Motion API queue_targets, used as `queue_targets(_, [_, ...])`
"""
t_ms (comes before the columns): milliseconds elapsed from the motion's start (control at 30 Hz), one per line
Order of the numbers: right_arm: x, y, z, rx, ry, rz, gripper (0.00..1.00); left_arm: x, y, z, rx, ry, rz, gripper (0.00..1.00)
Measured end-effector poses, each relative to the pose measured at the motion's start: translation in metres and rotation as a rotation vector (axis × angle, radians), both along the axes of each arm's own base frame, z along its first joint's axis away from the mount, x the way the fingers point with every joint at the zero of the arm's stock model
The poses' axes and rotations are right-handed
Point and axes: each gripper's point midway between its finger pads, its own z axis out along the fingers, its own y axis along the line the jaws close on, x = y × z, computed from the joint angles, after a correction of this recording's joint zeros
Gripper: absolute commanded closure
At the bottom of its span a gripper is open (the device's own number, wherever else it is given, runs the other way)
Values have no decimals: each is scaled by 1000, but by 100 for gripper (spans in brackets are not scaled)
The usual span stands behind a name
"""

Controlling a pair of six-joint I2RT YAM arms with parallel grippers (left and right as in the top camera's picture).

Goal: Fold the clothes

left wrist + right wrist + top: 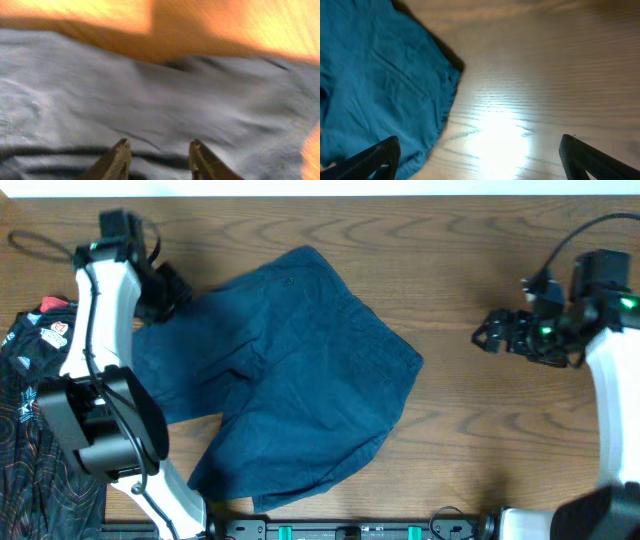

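Dark patterned garment [25, 415] lies at the desk's [450, 240] 8 o'clock edge, partly hidden by the left arm [95, 330]. Left fingers [168, 288], slightly apart, sit over the 10 o'clock corner of the blue shorts [300, 370]; the wrist view is blurred. Shorts lie spread and creased at mid-desk. Right fingers [490, 332], spread wide, hover over bare wood at 3 o'clock, well apart from the shorts.

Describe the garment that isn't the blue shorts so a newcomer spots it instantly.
On the wooden table, look to the far left edge, beside the white left arm. A crumpled black garment lies there, partly cut off by the frame. Unlike the plain blue shorts at centre, it carries thin red line print and red-white patches.
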Motion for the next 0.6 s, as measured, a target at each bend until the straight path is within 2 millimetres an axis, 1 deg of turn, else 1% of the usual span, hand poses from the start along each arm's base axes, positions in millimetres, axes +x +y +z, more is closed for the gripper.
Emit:
queue_targets(33, [2, 7, -11, 1, 33, 28, 1, 3, -13, 14, -1, -17, -31, 58])
queue_targets(100, [5, 23, -31, 6, 91, 83, 1, 3, -33, 36, -5, -41, -79, 57])
queue_targets(167, [8, 41, -51, 9, 137, 142, 1, -4, -52, 56, -9, -60, -129, 57])
queue_targets(233, [10, 59, -69, 15, 170, 195, 1, -17, -63, 72, -9, -66, -156, 57])
queue_targets(333, [12, 87, -92, 34, 204, 267, 1, -40, -66, 93, -6, -67, -167, 57])
queue_targets(433, [15, 107, -112, 46, 221, 312, 4, -64, -64, 112, -1, -69, -173, 57])
queue_targets(533, [22, 119, -131, 66, 228, 315, 13, -85, -62, 127, 13, -72, -180, 57])
queue_targets(567, [24, 121, -137, 75, 235, 310, 14, -90, -62, 132, 16, -76, -183, 57])
queue_targets(600, [24, 123, -142, 85, 243, 304, 12, -95, -62, 136, 20, -83, -184, 57])
